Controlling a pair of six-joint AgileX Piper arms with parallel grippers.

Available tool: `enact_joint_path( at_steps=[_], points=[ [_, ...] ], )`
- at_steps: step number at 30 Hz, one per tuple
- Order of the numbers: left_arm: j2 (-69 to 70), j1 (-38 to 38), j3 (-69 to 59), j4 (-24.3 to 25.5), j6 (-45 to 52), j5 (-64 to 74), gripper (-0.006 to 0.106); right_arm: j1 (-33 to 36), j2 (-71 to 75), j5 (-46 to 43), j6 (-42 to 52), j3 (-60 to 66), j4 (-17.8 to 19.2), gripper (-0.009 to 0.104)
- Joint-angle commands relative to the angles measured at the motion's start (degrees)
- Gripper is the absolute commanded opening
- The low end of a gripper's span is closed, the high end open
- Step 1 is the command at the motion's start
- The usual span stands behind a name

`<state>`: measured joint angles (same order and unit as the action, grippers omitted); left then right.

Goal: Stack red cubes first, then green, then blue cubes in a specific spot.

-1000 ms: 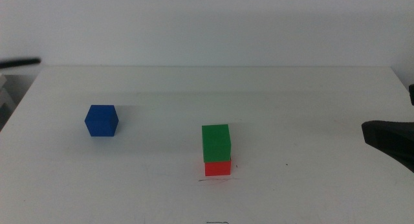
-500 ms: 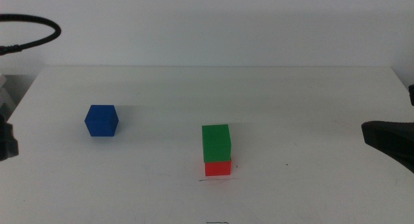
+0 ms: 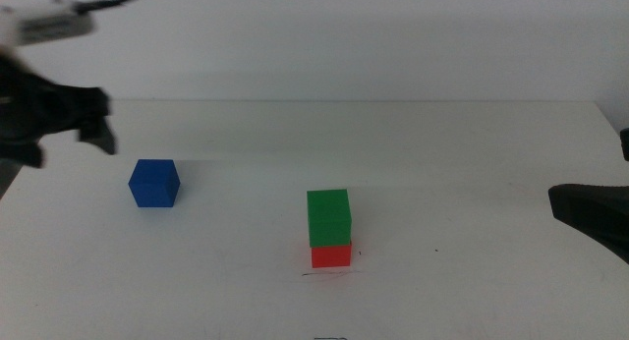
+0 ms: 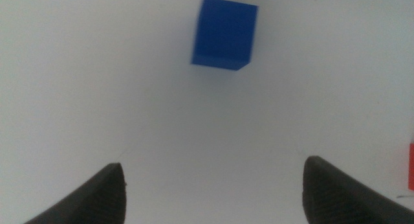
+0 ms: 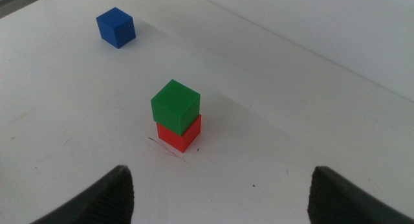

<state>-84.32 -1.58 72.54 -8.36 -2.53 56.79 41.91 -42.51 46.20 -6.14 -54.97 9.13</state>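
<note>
The green cube (image 3: pixel 328 217) sits on the red cube (image 3: pixel 331 255) at the marked spot, whose thin dark line (image 3: pixel 329 272) runs along the red cube's front. The blue cube (image 3: pixel 154 183) stands alone on the table to the left. My left gripper (image 3: pixel 67 143) hovers up and left of the blue cube, apart from it, open and empty. In the left wrist view its jaws (image 4: pixel 213 191) stand wide apart, with the blue cube (image 4: pixel 223 33) ahead. My right gripper (image 3: pixel 590 210) waits at the right edge, open (image 5: pixel 220 198), facing the stack (image 5: pixel 174 106).
The white table (image 3: pixel 472 153) holds only the three cubes. The right wrist view shows the blue cube (image 5: pixel 116 27) far beyond the red cube (image 5: pixel 181 134). A cable (image 3: pixel 108 0) arcs above the left arm.
The left arm has come in from the left edge and moved toward the blue cube. The cubes and the right arm have not moved.
</note>
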Motion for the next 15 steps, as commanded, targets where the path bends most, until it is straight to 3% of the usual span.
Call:
enact_joint_path(
  at_steps=[1, 15],
  points=[
    [-3.25, 1.96, 5.03, -0.53, 0.02, -1.89, 0.093, -0.44, 0.14, -3.85, 0.49, -1.42, 0.93, 0.093],
    [-30.5, 2.85, 30.24, 2.27, 4.49, 8.07, 0.093, -0.44, 0.14, -3.85, 0.49, -1.42, 0.93, 0.093]
  ],
)
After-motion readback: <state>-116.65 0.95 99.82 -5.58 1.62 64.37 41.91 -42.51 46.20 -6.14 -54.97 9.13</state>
